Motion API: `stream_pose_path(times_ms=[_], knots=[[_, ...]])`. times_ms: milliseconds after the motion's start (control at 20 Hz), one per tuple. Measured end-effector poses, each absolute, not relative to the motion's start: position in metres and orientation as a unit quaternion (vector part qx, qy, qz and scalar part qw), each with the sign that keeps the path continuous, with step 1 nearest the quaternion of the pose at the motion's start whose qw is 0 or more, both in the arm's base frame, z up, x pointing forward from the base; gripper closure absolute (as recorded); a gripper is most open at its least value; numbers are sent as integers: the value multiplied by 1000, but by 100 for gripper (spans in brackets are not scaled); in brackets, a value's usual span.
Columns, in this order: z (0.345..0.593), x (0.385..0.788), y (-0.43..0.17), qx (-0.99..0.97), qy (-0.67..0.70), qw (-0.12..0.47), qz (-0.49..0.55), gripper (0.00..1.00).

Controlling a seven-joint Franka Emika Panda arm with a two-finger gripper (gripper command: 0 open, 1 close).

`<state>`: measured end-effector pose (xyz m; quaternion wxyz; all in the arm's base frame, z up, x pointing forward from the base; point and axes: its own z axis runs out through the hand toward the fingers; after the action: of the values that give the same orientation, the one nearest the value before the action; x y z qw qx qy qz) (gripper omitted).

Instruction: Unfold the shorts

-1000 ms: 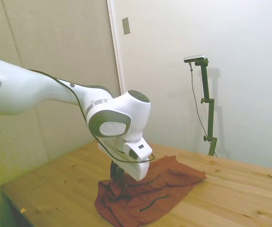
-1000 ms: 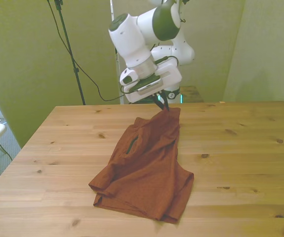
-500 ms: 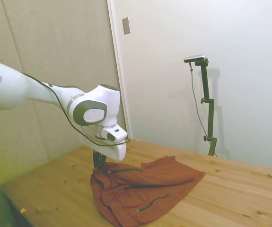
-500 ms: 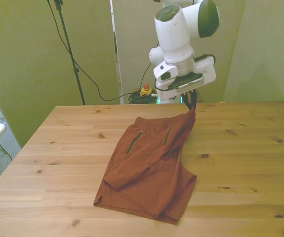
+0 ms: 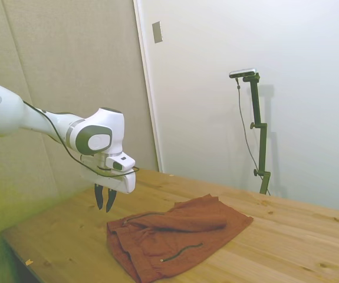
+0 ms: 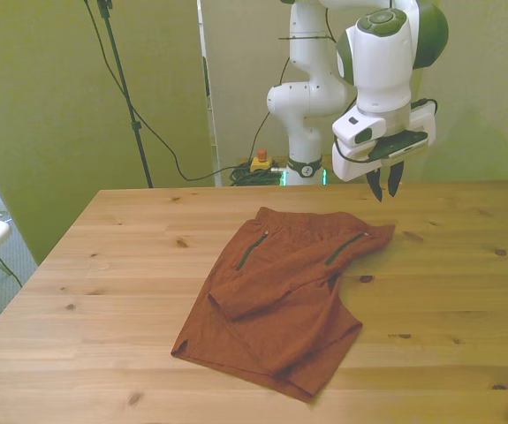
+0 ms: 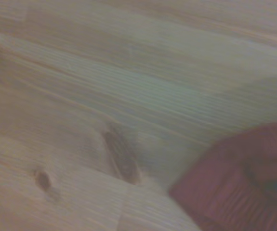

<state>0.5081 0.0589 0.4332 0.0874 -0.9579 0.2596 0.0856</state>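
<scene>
The rust-orange shorts (image 6: pixel 280 287) lie on the wooden table (image 6: pixel 103 265), waistband toward the far edge, two dark pocket zippers showing. One leg is folded over the other. In the side view the shorts (image 5: pixel 175 236) lie spread with a rolled fold across the middle. My gripper (image 6: pixel 382 187) hangs above the table just past the waistband corner at the front view's right, fingers slightly apart and empty. The side view shows the gripper (image 5: pixel 104 203) raised beside the cloth. A corner of the shorts (image 7: pixel 239 187) shows blurred in the wrist view.
The bare table (image 5: pixel 310 247) stretches around the cloth. A yellow box with a red button (image 6: pixel 260 162) and cables sit by my base behind the table. A tripod pole (image 6: pixel 121 79) stands at the front view's left.
The gripper carried the waistband corner toward the front view's right and let go of it. The shorts now lie wider, with both zippers showing.
</scene>
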Motion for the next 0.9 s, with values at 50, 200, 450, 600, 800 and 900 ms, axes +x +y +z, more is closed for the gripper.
stream_pose_path(times_ms=[50, 200, 450, 600, 800, 900], knots=[[433, 509, 57, -957, 266, 87, 81, 0], [437, 528, 28, -941, 327, 74, 36, 0], [434, 581, -87, -899, 436, 41, -16, 0], [432, 605, -164, -869, 493, 7, -42, 0], [407, 634, -210, -833, 544, -66, -72, 0], [397, 648, -211, -817, 560, -108, -90, 0]])
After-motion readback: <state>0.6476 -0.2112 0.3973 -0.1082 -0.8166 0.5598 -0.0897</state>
